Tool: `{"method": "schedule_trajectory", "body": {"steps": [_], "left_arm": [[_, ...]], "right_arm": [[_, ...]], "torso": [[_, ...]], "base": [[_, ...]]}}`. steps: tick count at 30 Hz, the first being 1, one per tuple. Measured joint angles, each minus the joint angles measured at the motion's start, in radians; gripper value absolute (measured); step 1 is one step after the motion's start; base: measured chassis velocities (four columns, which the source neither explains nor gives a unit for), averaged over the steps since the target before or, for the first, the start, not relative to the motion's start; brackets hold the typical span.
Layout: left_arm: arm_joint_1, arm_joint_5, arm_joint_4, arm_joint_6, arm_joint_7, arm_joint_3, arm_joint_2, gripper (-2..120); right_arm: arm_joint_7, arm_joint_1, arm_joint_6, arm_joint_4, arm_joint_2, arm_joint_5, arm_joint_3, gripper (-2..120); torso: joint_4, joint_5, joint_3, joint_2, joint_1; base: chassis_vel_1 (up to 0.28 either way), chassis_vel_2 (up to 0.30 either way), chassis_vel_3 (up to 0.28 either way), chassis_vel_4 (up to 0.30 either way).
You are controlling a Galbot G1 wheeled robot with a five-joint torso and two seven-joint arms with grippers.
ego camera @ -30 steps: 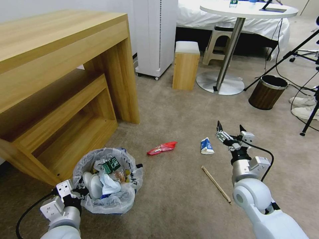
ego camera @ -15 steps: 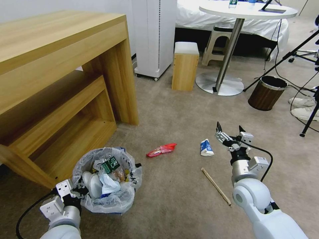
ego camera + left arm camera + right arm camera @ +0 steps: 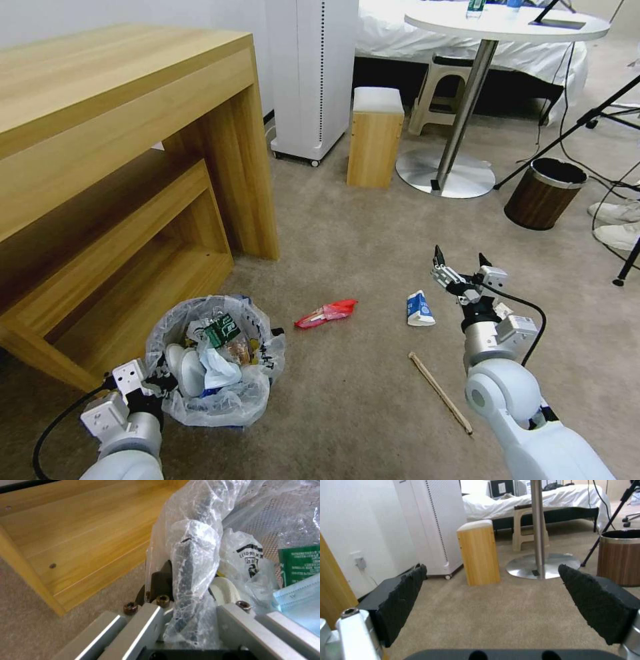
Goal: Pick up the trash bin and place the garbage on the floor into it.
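Three loose items: a red wrapper (image 3: 326, 313), a blue-white carton (image 3: 420, 309) and a wooden stick (image 3: 441, 393) lie on the floor (image 3: 347, 400), right of the bin (image 3: 215, 360).
Bin: near left, just in front of the wooden desk (image 3: 127, 167); round, lined with a crinkly see-through bag, black print on the rim.
Bin contents: a green label, a pale blue mask and wrappers, heaped close to the rim.
Left gripper (image 3: 150, 383): at the bin's near-left rim, jaws narrow, clamped on rim and bag.
Left wrist view: shows the grip itself, one finger (image 3: 161, 580) outside the bagged rim (image 3: 191, 562); also a green label, mesh wall behind the plastic and a pale blue mask, the last two not clearly made out in the head view.
Right gripper (image 3: 461, 267): hangs above the floor just right of the carton, jaws wide, holding nothing.
Right wrist view: two black pads (image 3: 403, 592) well apart over bare floor (image 3: 506, 610); far off, a wooden stool (image 3: 479, 552), a table's metal foot (image 3: 542, 565) and a brown bin (image 3: 620, 557).
Head view: shows the carton near the right gripper; stick lies nearer, beside the right arm; wrapper sits between bin and carton.
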Motion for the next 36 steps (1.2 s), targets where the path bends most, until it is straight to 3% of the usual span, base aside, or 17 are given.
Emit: {"method": "schedule_trajectory", "body": {"steps": [36], "left_arm": [[-0.021,-0.012,0.021,0.005,-0.001,0.007,0.011,1]], "right_arm": [[0.01,0.024,-0.014,-0.018,-0.001,0.005,-0.01,100]], "torso": [[0.0,0.0001,0.0,0.0,0.0]], "base": [[-0.042,0.035,0.045,-0.039]]}}
